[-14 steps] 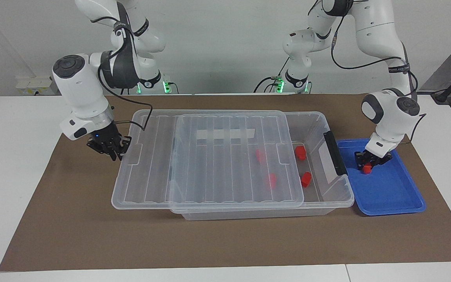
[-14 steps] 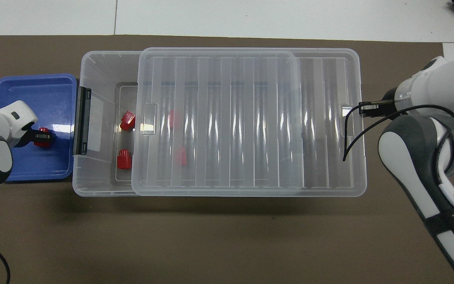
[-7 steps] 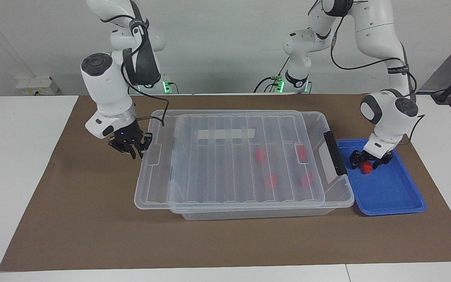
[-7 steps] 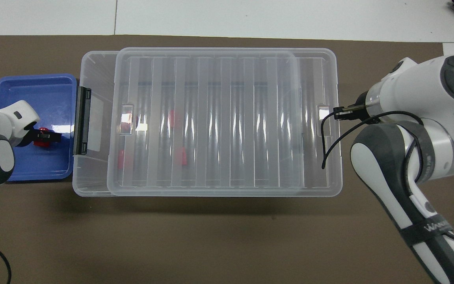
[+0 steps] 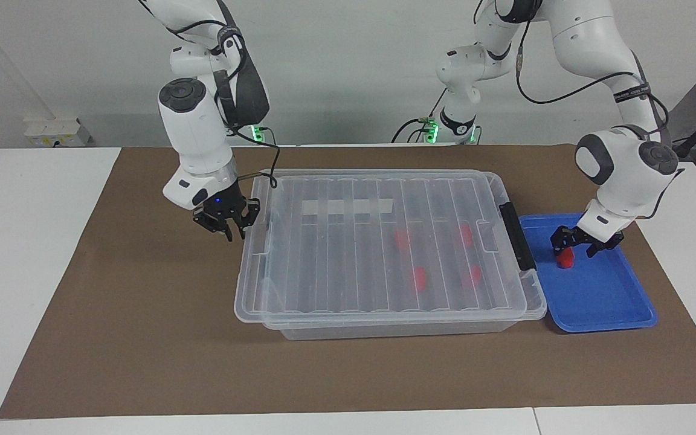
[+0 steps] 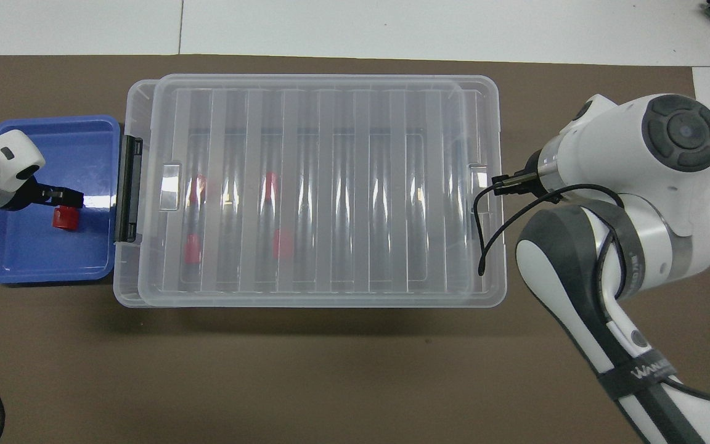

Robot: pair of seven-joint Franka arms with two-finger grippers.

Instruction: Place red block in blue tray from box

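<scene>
Overhead view blurs red pieces under lid [image 6: 324, 185]; left hand [image 5: 586, 244] open, right hand's [image 5: 227, 222] grip unclear.

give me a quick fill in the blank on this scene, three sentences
1. The red block rests in the blue ____.
2. The left gripper hangs over that block with its fingers ____.
3. The right gripper is at the edge of the box's clear ____, under which four red pieces show.

Missing words: tray; open; lid

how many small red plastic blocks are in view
5: one small red plastic block in the shallow blue plastic tray; four under the ribbed lid in the clear plastic bin.
</scene>
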